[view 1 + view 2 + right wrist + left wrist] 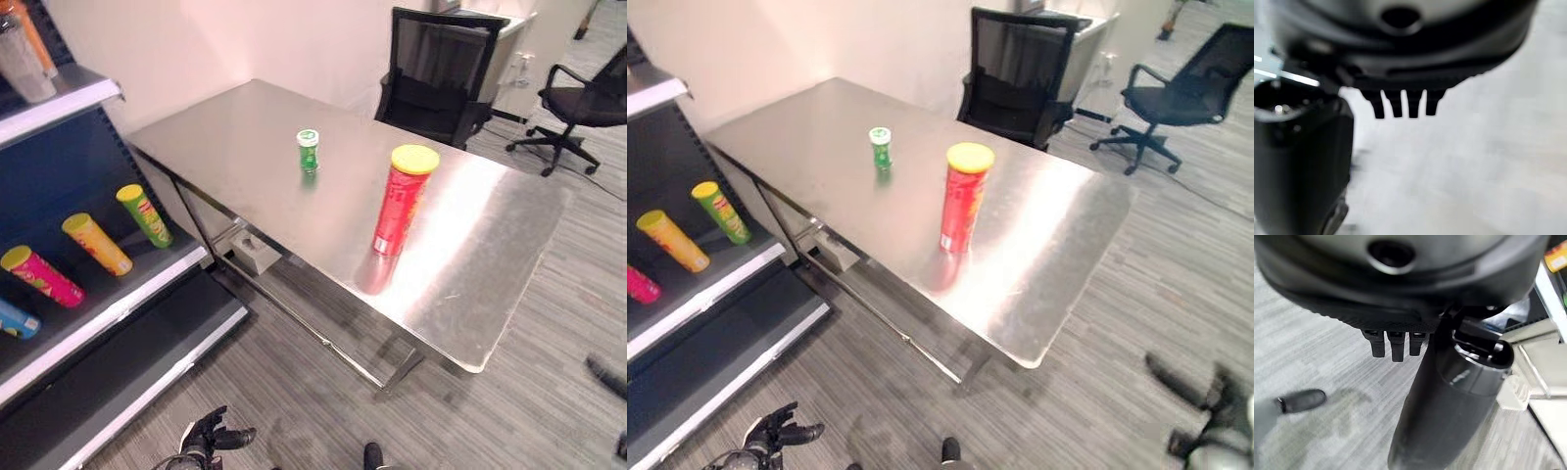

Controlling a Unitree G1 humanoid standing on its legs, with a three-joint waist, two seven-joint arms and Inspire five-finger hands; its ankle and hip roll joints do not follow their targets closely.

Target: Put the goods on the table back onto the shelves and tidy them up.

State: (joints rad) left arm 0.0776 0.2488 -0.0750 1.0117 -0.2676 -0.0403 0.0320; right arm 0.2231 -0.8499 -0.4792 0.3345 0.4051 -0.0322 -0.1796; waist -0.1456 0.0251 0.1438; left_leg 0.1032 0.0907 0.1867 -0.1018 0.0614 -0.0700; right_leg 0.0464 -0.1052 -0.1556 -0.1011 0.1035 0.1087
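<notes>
Two goods stand upright on the steel table: a tall red chip can with a yellow lid near the middle, and a small green can well apart from it, toward the far-left side. Neither touches a robot hand. Shelves stand beside the table's left end; on the middle shelf stand four upright chip cans: green, orange, pink and a blue one at the view's edge. Bottles sit on the upper shelf. A small grey box rests on the floor under the table. Two black office chairs stand past the table's far side, one right behind it, one farther right.

Left robot hand hangs low over the grey floor, fingers straight and loosely spread, holding nothing. Right robot hand shows in its wrist view, fingers straight, empty, over pale floor.
</notes>
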